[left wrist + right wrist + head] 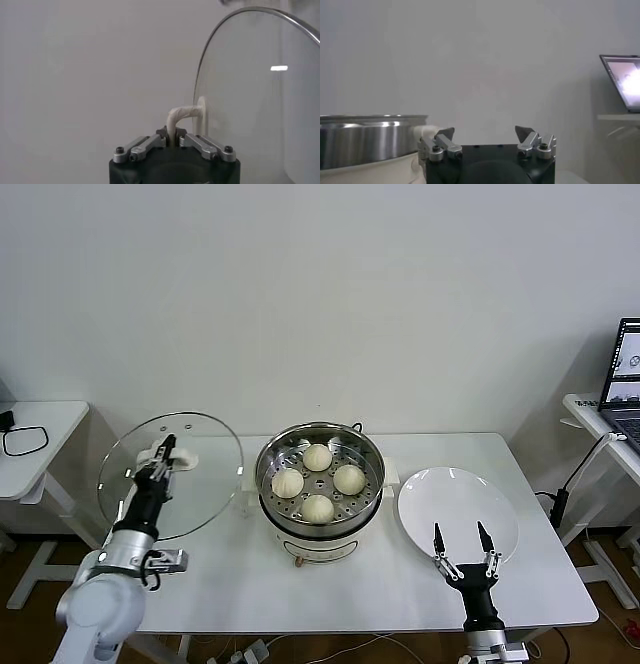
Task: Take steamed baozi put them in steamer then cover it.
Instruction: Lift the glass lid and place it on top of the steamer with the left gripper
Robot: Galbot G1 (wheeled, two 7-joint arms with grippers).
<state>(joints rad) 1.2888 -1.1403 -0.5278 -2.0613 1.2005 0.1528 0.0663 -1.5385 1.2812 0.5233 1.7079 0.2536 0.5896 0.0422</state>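
Note:
The steel steamer [372, 452] stands at the table's middle on its white base, with four cream baozi [318, 457] on the perforated tray inside. My left gripper [165, 448] is shut on the white handle [179, 118] of the clear glass cover [205, 484]. It holds the cover tilted in the air to the left of the steamer. The cover's rim [235, 13] shows in the left wrist view. My right gripper [462, 536] is open and empty, pointing about level toward the wall, over the near edge of the white plate [455, 489]. The steamer's side [367, 137] shows in the right wrist view.
The empty white plate lies right of the steamer. A laptop [624, 379] sits on a side table at the far right. Another white side table [40, 429] with a black cable stands at the left. A plain wall is behind.

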